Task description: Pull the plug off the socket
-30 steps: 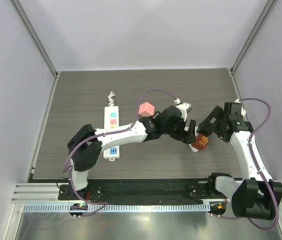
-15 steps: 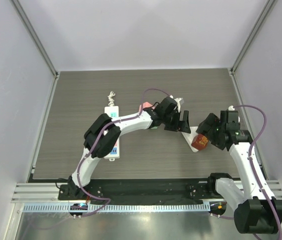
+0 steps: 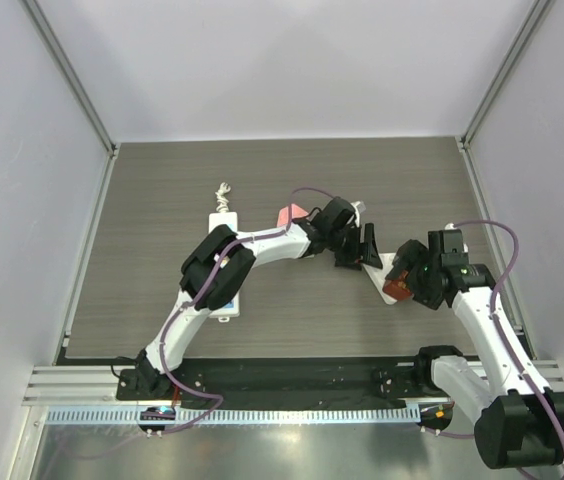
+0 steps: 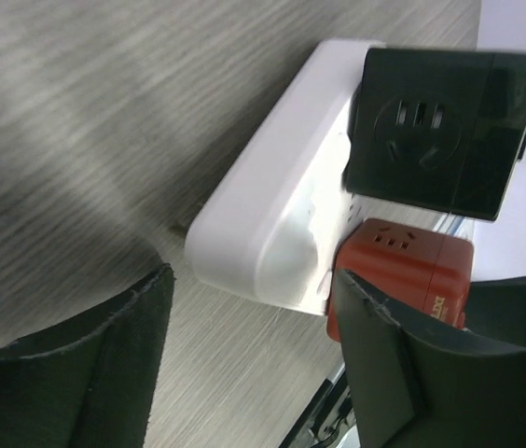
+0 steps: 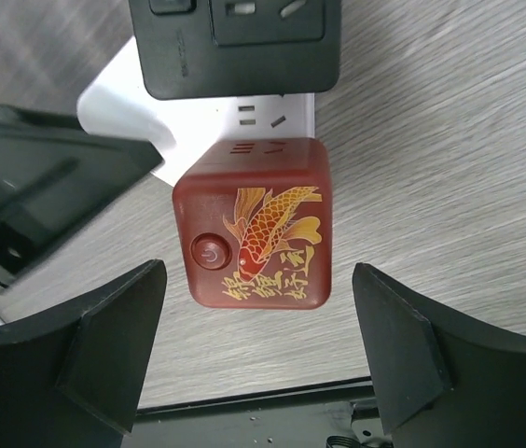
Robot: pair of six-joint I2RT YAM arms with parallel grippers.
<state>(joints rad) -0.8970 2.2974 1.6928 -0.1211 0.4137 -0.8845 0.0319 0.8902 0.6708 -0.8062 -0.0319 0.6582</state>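
Presently we see the red cube-shaped plug with a gold fish design (image 5: pixel 258 219) sitting right of centre on the dark wood-grain surface (image 3: pixel 162 190), its body pressed against the white rounded socket block (image 4: pixel 263 215). Whether its pins are fully seated we cannot tell. A black square adapter (image 4: pixel 440 131) is mounted on the same block, just beyond the red cube as the right wrist camera sees it.

The right fingers (image 5: pixel 104 345) stand wide apart, one on each side of the red cube. A strip of bare surface shows between each finger and the cube, so they grip nothing. The cube's fish face and round button point up at that camera.

The left fingers (image 4: pixel 67 364) are also spread open and hold nothing. The rounded end of the white block lies just ahead of the gap between them, and we see neither finger touching it.

From above, the left arm reaches across from its base and the right arm bends inward, so the two wrists face the block from opposite sides. Further left lie a long white power strip (image 3: pixel 224 228), partly under the left arm, a white coiled cord (image 3: pixel 224 190) at its far end, and a pink cube (image 3: pixel 289 215) beside the left forearm.
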